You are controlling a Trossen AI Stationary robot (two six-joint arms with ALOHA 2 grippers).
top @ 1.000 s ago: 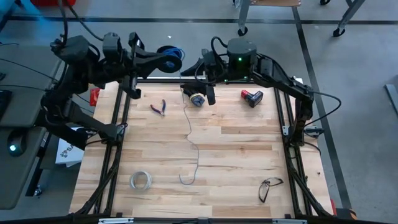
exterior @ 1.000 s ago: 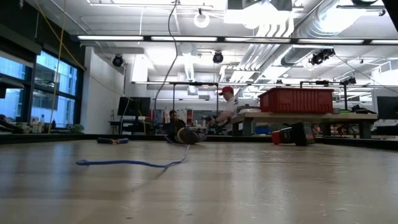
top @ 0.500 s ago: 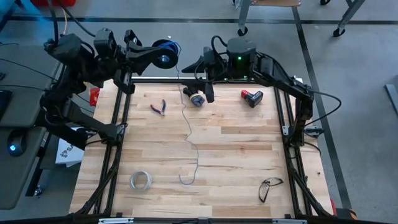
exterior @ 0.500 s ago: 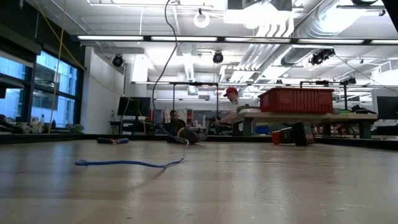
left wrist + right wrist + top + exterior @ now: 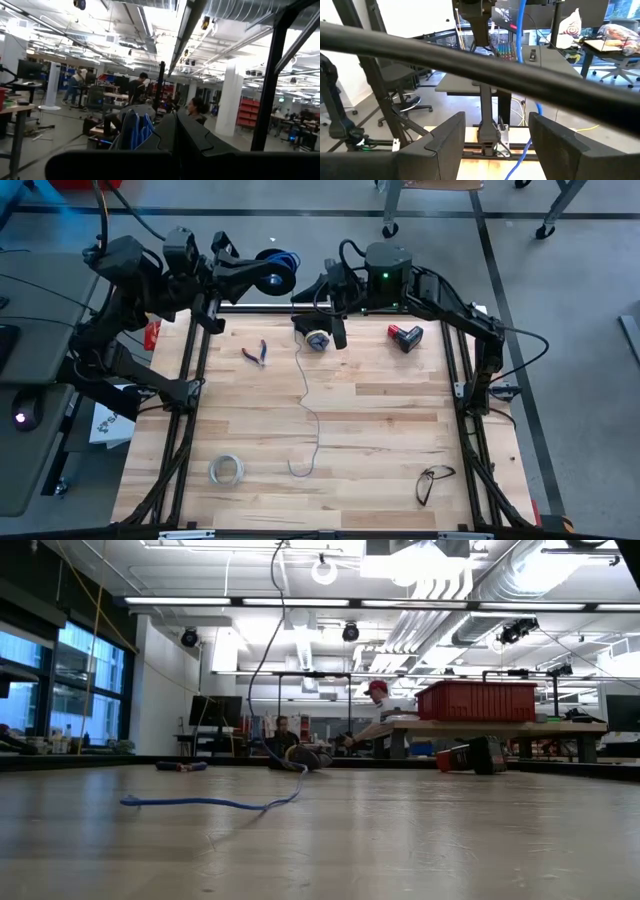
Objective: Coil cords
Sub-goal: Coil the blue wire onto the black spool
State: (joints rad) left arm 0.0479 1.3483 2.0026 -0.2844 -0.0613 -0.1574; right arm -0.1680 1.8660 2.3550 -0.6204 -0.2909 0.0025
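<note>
Wire [image 5: 308, 395], thin and bluish-grey, runs from a blue-wound reel held up in the left gripper, past a small dark object [image 5: 318, 340] at the far middle of the table [image 5: 380, 440] down to a loose hooked end near the front; in the low view it lies slack on the boards [image 5: 200, 803] and rises upward at the far edge. The blue-wound reel [image 5: 274, 268] is carried beyond the far-left corner by the left gripper [image 5: 262, 277], its fingers closed together on it; the left wrist view shows blue windings [image 5: 137, 131] just ahead of the fingers. Holding the reel high and off the table probably keeps the strand taut enough to wind without dragging.

The right gripper [image 5: 332, 330] hovers over the dark object at the far edge, fingers [image 5: 445, 140] set apart with nothing between them; the blue strand [image 5: 522, 30] hangs in front of them. This placement suggests it is there to guide or pin the wire.

Most of the length is uncoiled, so the work seems far from finished. Pliers [image 5: 256, 352], a tape ring [image 5: 227, 470], glasses [image 5: 432, 480] and a red tool [image 5: 405, 335] lie apart from the wire.
</note>
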